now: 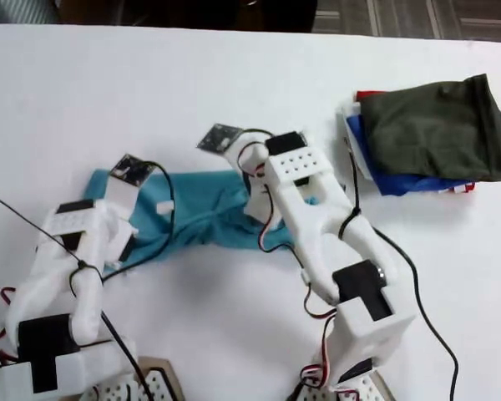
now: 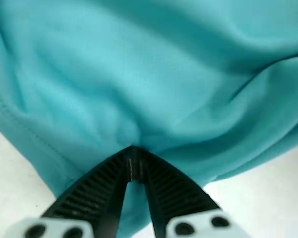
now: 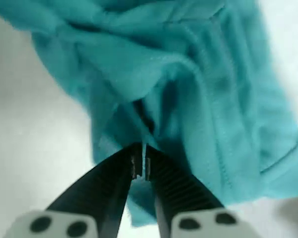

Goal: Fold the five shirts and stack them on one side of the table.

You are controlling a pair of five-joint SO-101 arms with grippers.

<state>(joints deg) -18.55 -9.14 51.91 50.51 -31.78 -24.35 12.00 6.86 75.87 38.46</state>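
Note:
A teal shirt (image 1: 202, 215) lies bunched across the middle of the white table (image 1: 234, 92), stretched between both arms. My left gripper (image 2: 133, 166) is shut on a pinch of the teal shirt (image 2: 154, 74) near its left end. My right gripper (image 3: 140, 166) is shut on a gathered fold of the teal shirt (image 3: 188, 94) at its right end. In the high view the arm over the cloth's left end (image 1: 129, 221) and the arm over its right end (image 1: 263, 196) hide both grip points. A stack of folded shirts (image 1: 426, 138), dark green on top with blue and white beneath, rests at the right.
Cables run from both arms over the table, one passing close to the folded stack. The arm bases (image 1: 351, 334) stand at the table's front edge. Bare table lies behind the teal shirt and along the far left.

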